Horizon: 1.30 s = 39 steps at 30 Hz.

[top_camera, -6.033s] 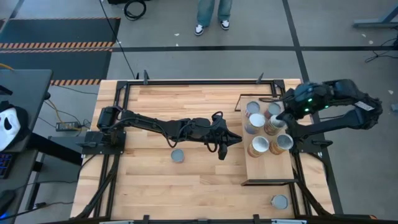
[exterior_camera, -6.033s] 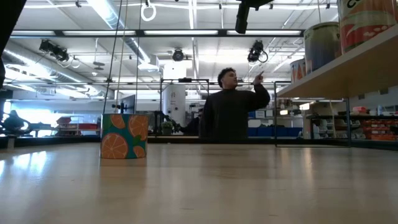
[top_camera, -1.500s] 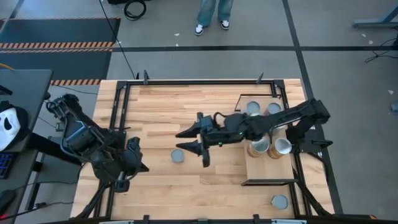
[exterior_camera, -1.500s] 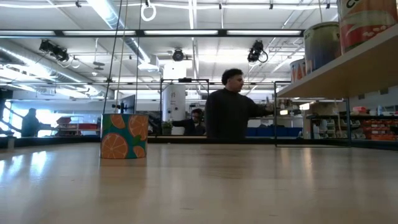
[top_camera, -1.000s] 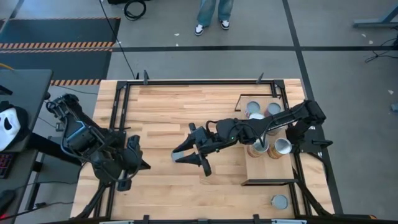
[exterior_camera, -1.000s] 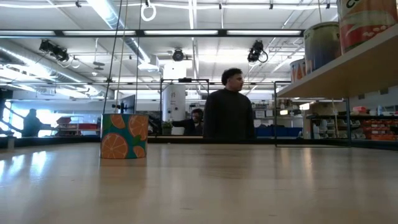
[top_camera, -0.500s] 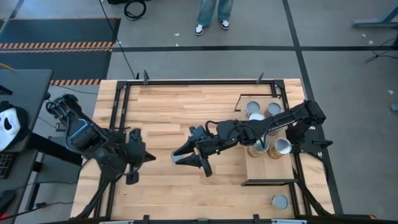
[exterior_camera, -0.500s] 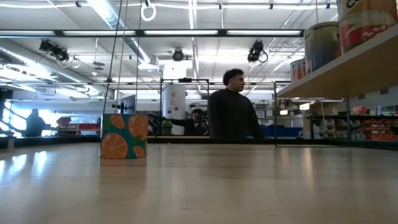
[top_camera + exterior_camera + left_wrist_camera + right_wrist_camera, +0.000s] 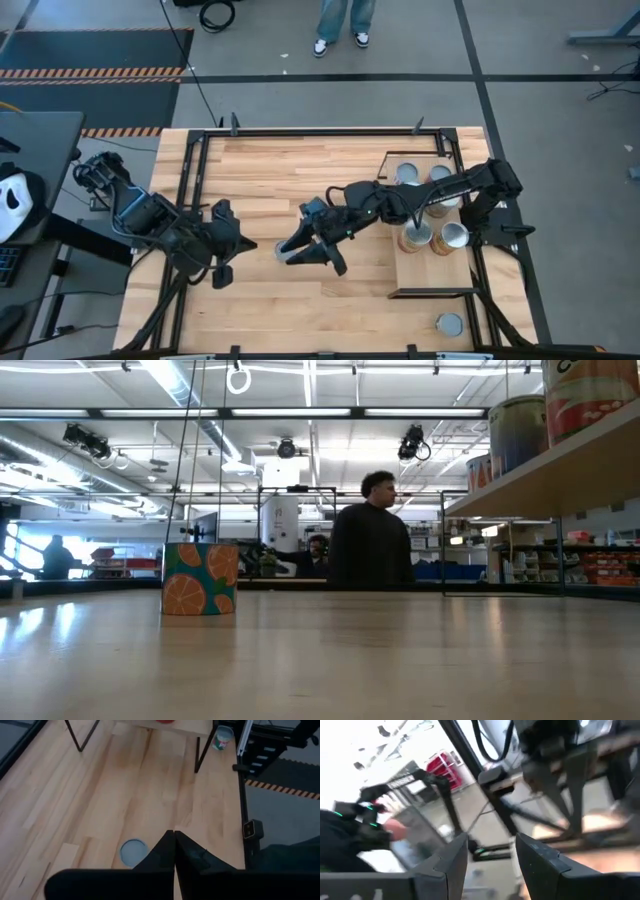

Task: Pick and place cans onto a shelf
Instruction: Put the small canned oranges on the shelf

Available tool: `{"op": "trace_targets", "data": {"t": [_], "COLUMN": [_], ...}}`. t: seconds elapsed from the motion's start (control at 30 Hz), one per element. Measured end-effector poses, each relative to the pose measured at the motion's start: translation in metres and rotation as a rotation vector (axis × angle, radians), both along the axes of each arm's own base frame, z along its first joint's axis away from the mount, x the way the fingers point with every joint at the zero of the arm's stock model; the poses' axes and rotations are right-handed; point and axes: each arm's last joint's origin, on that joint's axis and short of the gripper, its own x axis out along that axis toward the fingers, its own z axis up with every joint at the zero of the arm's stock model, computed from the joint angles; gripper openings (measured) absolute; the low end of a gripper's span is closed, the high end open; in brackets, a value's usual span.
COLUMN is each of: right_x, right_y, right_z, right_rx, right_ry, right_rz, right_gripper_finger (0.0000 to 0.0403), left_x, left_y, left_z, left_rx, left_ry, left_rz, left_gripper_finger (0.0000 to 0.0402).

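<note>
Right gripper (image 9: 305,256) hangs over the plank table (image 9: 260,180) just off its centre, toward 8 o'clock. Its arm stretches in from the 3 o'clock edge.

The shelf (image 9: 432,280), a narrow light-wood board in a black frame, stands at 3 o'clock on the table. Four cans show on it. Two with silvery tops (image 9: 405,172) sit at its 12 o'clock end, and two with white tops and orange-brown sides (image 9: 452,236) sit near its middle. The right arm crosses the board between these pairs, so any can beneath it is hidden.

Two cans are not yet on the shelf. One, the orange-patterned can (image 9: 283,252), stands upright under the right gripper. The other, a silvery-topped can (image 9: 449,323), stands alone at 5 o'clock, near the table's corner and just past the shelf's end. By this count the task looks well over half done, with these two left to place.

The right gripper's fingers (image 9: 445,865) are parted about halfway, and nothing shows between them in its wrist view. In the low view the orange-patterned can stands free, with no finger beside it. The gripper therefore seems to be above the can, not grasping it. It does not touch the lid.

The left gripper (image 9: 232,250) waits at 9 o'clock, near the table edge. It is clenched on nothing, with its fingers (image 9: 167,845) pressed together.
</note>
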Motion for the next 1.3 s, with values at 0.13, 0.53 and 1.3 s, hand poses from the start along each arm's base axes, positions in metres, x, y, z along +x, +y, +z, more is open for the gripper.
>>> {"op": "trace_targets", "data": {"t": [0.13,0.53,1.3], "right_x": [0.0,0.007,0.034], "right_y": [-0.003,-0.045,-0.007], "right_z": [-0.008,-0.015,-0.118], "right_rx": [0.183,0.225,-0.677], "right_ry": [0.198,0.273,0.386], "right_rz": [0.039,-0.168,-0.141], "right_gripper_finger": [0.0174,0.0174,0.0334], "left_x": [0.0,-0.004,-0.003], "left_y": [0.0,0.003,0.002], "left_z": [0.0,-0.004,-0.004], "left_rx": [-0.032,-0.016,-0.057], "left_ry": [-0.003,0.046,0.039], "left_rz": [0.026,0.047,0.083], "left_gripper_finger": [0.0009,0.0009,0.0009]}}
